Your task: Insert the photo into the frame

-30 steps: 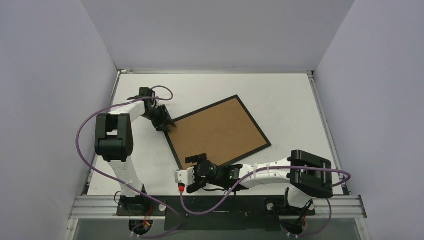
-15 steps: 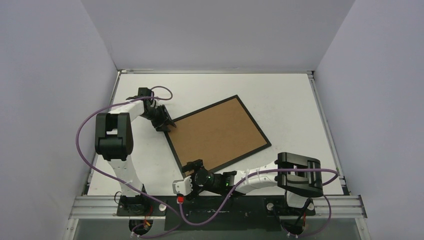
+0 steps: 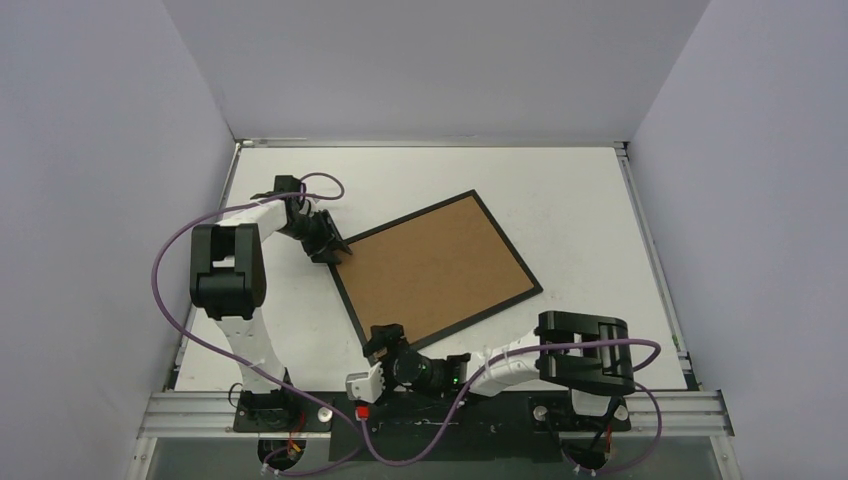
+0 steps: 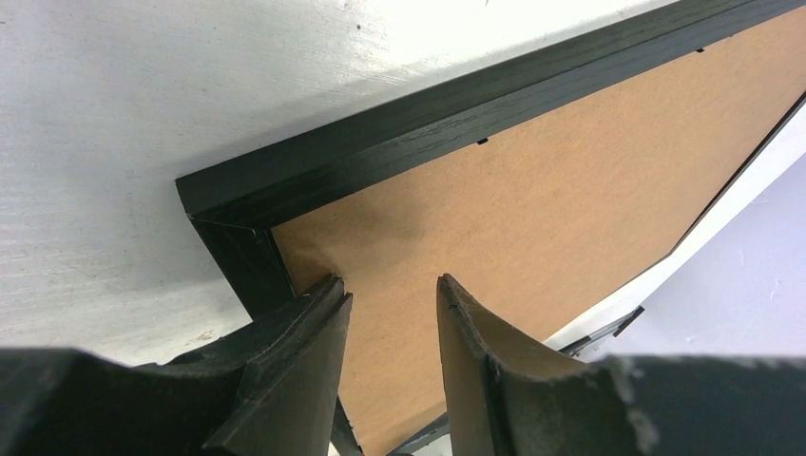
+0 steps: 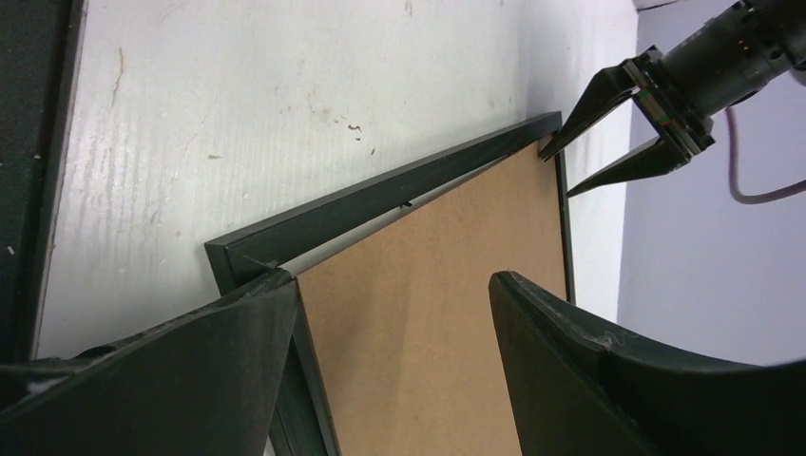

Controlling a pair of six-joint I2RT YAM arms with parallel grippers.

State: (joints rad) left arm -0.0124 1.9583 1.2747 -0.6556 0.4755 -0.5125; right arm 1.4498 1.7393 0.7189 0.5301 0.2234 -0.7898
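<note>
Black frame [image 4: 456, 114] lies skewed, brown backing [image 4: 570, 209] upward.

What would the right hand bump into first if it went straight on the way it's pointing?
Probably the brown backing board inside the frame, near its closest corner: that fills the gap between the open fingers of the right hand. How high the hand hangs is unclear.

Behind the fingers of my right gripper [image 5: 392, 280], 2 sides of the frame [image 5: 380, 195] are partly hidden, and the picture edge cuts the frame below them. Whether the left gripper [image 4: 390, 283] tips touch the backing [image 4: 570, 180], I cannot tell.
</note>
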